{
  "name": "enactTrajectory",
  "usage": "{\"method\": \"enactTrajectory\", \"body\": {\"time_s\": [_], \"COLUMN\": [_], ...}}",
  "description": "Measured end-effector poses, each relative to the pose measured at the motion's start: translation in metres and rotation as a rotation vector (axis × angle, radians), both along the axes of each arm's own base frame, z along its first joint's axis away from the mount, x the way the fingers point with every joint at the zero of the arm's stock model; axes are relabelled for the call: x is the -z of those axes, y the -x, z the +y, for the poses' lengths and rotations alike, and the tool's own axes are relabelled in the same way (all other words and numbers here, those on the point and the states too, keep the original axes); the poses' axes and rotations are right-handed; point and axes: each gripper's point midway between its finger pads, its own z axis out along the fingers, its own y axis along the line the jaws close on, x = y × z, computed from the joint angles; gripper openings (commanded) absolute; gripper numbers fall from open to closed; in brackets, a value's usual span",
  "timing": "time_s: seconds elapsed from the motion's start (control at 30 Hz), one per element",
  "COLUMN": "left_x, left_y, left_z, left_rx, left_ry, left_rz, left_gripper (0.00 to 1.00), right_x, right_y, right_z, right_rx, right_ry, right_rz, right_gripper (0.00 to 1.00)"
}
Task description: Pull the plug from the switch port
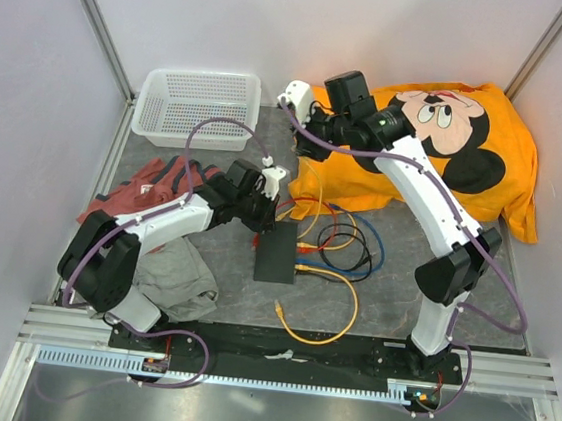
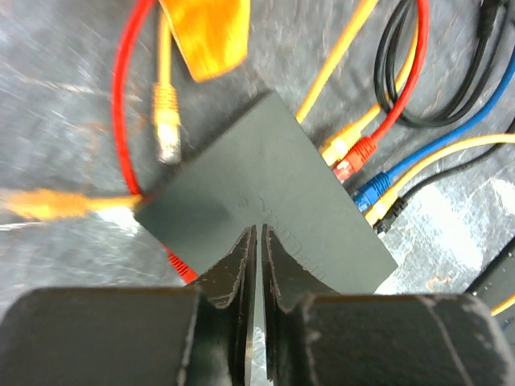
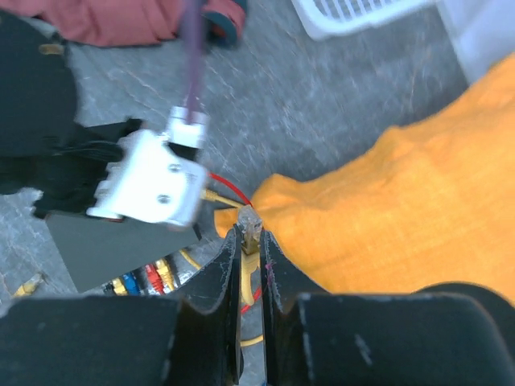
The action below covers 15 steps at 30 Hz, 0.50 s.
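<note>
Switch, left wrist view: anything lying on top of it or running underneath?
The switch top is bare; only the left gripper hovers over its near edge. A red cable slips under its left corner, and red shows again at the near edge; the stretch between is covered.

A white slotted basket (image 1: 196, 108) sits at the far left. An orange Mickey Mouse cloth (image 1: 467, 160) lies crumpled at the far right. Nearer on the left, a red garment (image 1: 132, 190) touches a grey garment (image 1: 178, 280). A black rail (image 1: 346, 353) runs along the near edge.
</note>
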Motion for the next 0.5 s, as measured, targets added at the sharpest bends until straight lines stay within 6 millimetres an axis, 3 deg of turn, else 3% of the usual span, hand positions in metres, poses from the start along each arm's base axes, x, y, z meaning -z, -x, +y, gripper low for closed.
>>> {"method": "enactTrajectory", "body": {"time_s": [0.23, 0.5], "left_x": [-0.016, -0.019], "left_y": [-0.005, -0.002], "left_z": [0.001, 0.003], "left_rx": [0.0, 0.0], "left_ry": [0.006, 0.012], "left_rz": [-0.054, -0.062], "left_gripper": [0.13, 0.13], "right_x": [-0.027, -0.043], "right_y": [0.041, 0.021], "right_z": [0.034, 0.02], "right_rx": [-0.132, -0.067], "right_ry": [0.077, 0.199], "right_rz": [-0.175, -0.34], "right_gripper": [0.0, 0.0]}}
